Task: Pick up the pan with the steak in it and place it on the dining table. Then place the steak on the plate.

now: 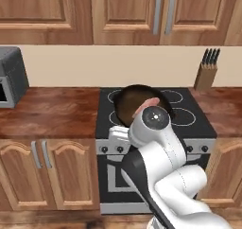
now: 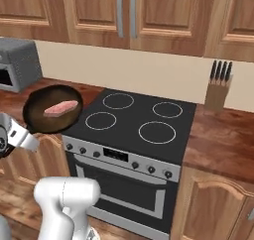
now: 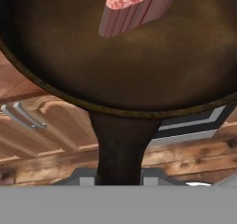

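You are looking at a rendered kitchen with wooden cabinets above and below a reddish-brown countertop (image 1: 56, 112).

In the right base view, the pan (image 2: 49, 110) sits at the middle left of the frame, lifted off the surface and hanging in front of the counter just left of the black stove (image 2: 134, 122). The steak (image 2: 60, 107), a pinkish-red slab, lies inside the pan near its middle. The pan's handle runs down and left toward the edge of the frame, where the gripper (image 2: 20, 137) meets it.

In the left base view, the pan (image 1: 137, 102) appears at the centre of the frame, above the stove's left burners, partly hidden behind your white arm (image 1: 160, 162). A sliver of steak (image 1: 152, 101) shows above the arm's round joint.

In the hand view, the dark pan bowl (image 3: 115, 65) spreads across the upper half, with the steak (image 3: 134, 8) at the top centre. The black handle (image 3: 121, 149) drops straight down to the bottom centre, where the claw is closed narrowly around it; the fingertips themselves show on either side of the handle.

A knife block (image 2: 217, 88) stands on the counter at the right of the right base view. A grey microwave (image 2: 17, 63) sits at the upper left.
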